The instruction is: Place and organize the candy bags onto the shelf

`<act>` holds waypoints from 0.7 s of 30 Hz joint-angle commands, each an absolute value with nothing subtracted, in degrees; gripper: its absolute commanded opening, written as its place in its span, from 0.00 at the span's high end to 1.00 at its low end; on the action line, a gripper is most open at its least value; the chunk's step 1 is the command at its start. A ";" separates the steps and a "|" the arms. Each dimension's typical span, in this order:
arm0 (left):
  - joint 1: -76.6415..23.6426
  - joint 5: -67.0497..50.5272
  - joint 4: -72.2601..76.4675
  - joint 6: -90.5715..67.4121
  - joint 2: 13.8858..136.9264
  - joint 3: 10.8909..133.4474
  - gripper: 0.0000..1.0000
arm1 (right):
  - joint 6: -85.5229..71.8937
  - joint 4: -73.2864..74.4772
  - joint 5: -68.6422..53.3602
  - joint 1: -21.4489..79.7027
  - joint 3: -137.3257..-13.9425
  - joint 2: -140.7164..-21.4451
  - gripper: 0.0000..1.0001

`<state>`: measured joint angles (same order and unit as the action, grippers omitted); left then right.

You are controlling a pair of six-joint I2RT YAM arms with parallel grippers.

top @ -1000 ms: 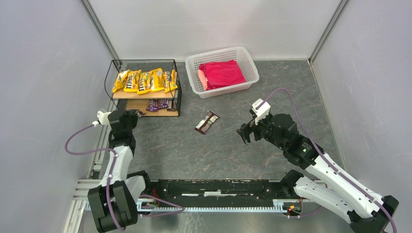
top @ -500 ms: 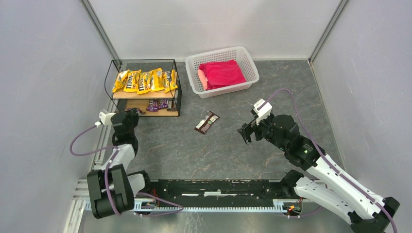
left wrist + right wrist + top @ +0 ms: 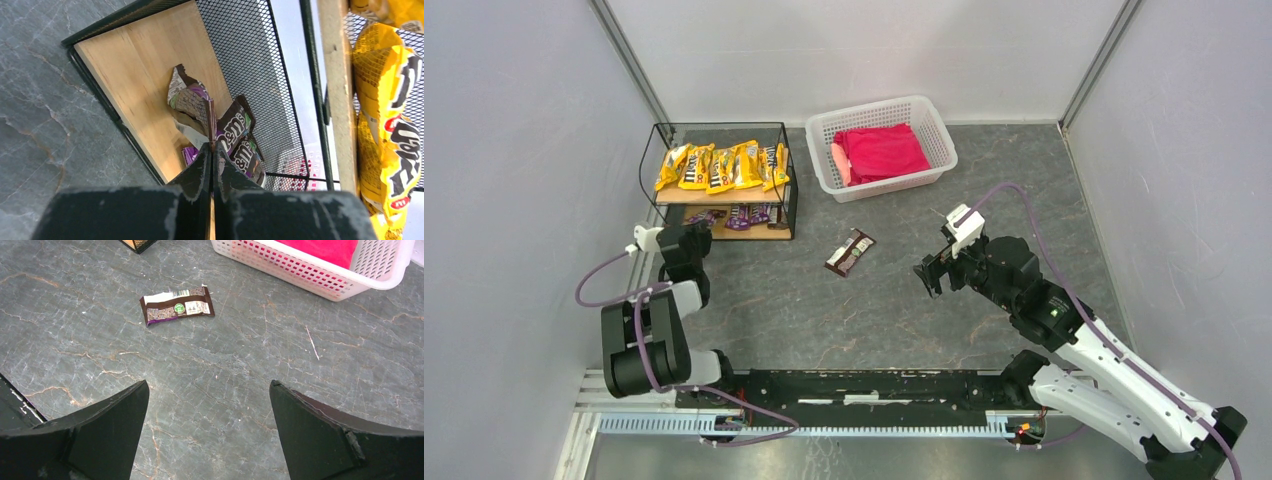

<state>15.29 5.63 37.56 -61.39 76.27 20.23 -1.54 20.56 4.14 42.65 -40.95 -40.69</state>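
Left gripper (image 3: 689, 240): my jaws are closed on the edge of a brown and purple candy bag, at the open front of the shelf (image 3: 724, 195), its 6 o'clock side in the overhead view.
Left fingertips (image 3: 204, 159): right at the near edge of a brown bag on the lower board, gripping it.
Right gripper (image 3: 927, 272): jaws spread wide and holding nothing, above the bare table (image 3: 824, 310).
Loose candy bag (image 3: 850, 251): flat on the table near the middle, at 9 o'clock from my right gripper and well apart from it.
Top tier: a row of yellow bags (image 3: 722, 166) side by side.
Bottom tier: brown and purple bags (image 3: 742, 215), overlapping.
Basket (image 3: 874, 106): at 12 o'clock on the table, with a red cloth (image 3: 881, 152) inside.
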 commanded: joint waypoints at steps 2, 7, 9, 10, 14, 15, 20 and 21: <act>15.55 2.82 44.20 -64.68 81.29 23.27 0.97 | -1.12 19.51 4.78 42.96 -41.40 -39.56 0.02; 15.50 0.84 46.15 -66.70 84.91 23.14 0.94 | -0.97 19.60 5.10 42.91 -41.22 -39.22 0.02; 15.47 0.75 46.83 -67.54 85.95 23.01 0.92 | -1.03 19.61 5.17 42.98 -41.23 -39.12 0.02; 15.55 0.46 47.27 -67.78 86.70 23.15 0.91 | -1.00 19.67 5.17 42.95 -41.23 -39.19 0.02; 15.55 -0.89 48.59 -68.78 89.82 24.20 0.85 | -0.98 19.61 5.13 42.93 -41.22 -39.30 0.02; 15.54 -1.15 48.96 -69.01 90.44 24.29 0.85 | -1.02 19.60 5.12 42.92 -41.17 -39.29 0.02; 15.52 -2.02 49.07 -69.98 93.08 25.35 0.81 | -0.91 19.68 5.25 42.98 -41.13 -39.21 0.02; 15.52 -2.02 49.08 -70.11 93.27 25.38 0.79 | -0.88 19.63 5.36 42.94 -41.14 -39.20 0.02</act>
<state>15.29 -0.82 45.58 -67.31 92.01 23.59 -1.54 20.71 4.19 42.65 -40.95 -39.81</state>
